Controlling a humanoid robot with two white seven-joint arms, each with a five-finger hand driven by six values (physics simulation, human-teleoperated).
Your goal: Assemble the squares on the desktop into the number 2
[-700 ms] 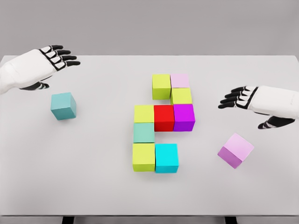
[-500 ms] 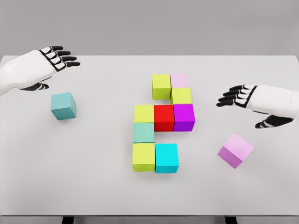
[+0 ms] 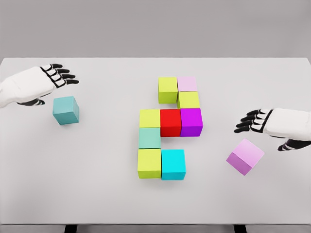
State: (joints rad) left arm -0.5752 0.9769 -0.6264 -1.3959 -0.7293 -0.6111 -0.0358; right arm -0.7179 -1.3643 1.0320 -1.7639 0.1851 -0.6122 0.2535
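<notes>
The white left arm (image 3: 9, 92) is cut off by the left edge of the frame, and the white right arm (image 3: 299, 124) by the right edge. The white rectangular table (image 3: 97, 194) is clipped at its lower corners. Two dark table legs (image 3: 71, 228) are cropped by the bottom edge.

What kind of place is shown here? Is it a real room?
Probably a simulated tabletop workspace, not a real room. A plain white table stands before a bare grey backdrop, flat-coloured cubes such as the red cube lie on it, and the left hand and right hand look rendered.
</notes>
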